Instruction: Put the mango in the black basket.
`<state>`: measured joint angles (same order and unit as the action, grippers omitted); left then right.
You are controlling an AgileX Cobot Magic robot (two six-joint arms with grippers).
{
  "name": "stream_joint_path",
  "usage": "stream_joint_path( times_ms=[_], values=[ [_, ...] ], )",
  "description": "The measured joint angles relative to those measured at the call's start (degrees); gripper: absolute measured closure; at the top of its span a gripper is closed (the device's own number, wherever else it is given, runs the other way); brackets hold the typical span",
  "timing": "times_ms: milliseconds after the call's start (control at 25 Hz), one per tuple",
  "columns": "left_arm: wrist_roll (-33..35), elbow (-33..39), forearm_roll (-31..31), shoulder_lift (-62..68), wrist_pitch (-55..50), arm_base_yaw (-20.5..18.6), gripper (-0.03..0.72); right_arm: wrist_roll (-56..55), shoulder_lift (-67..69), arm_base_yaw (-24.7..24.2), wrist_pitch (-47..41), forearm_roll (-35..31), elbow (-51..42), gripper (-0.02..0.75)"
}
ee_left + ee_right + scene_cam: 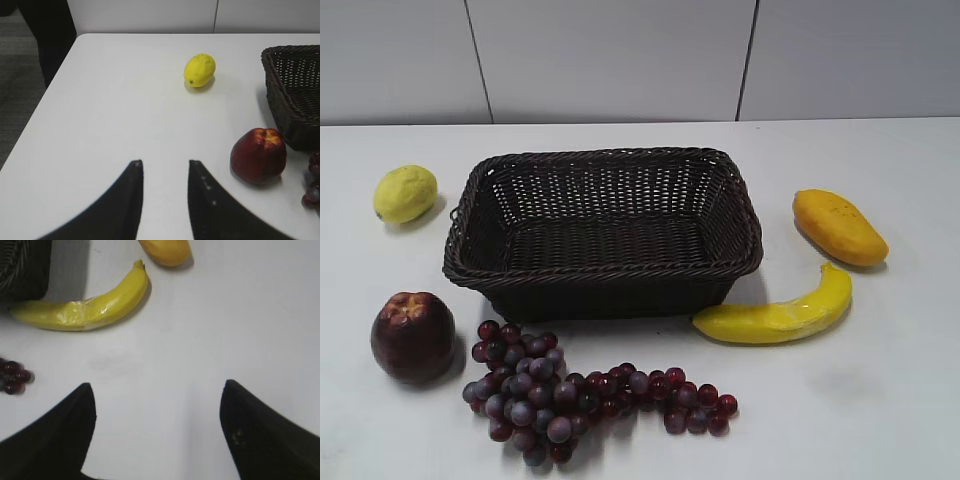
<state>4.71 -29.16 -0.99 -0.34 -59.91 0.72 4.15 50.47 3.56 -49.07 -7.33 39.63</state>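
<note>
The orange-yellow mango (839,227) lies on the white table to the right of the black basket (603,266), behind the banana (780,313). Its near end shows at the top of the right wrist view (166,251). The basket is empty; a corner of it shows in the left wrist view (295,95) and the right wrist view (22,267). My right gripper (157,390) is open and empty over bare table, well in front of the mango and banana (82,305). My left gripper (165,165) is open and empty, left of the apple (258,155). Neither gripper shows in the exterior view.
A yellow-green lemon (405,193) lies left of the basket, also in the left wrist view (199,70). A dark red apple (413,336) sits at the front left. A bunch of purple grapes (580,395) lies in front of the basket. The table's left edge (35,115) is near.
</note>
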Motion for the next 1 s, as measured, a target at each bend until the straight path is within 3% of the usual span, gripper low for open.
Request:
stream_joint_path(
  times_ms=[640, 1000],
  values=[
    [0.0, 0.0, 0.0, 0.0, 0.0, 0.0, 0.448, 11.7, 46.7, 0.0, 4.2, -1.6, 30.5, 0.139],
    [0.0, 0.0, 0.0, 0.0, 0.0, 0.0, 0.448, 21.8, 63.3, 0.0, 3.7, -2.6, 37.6, 0.141]
  ],
)
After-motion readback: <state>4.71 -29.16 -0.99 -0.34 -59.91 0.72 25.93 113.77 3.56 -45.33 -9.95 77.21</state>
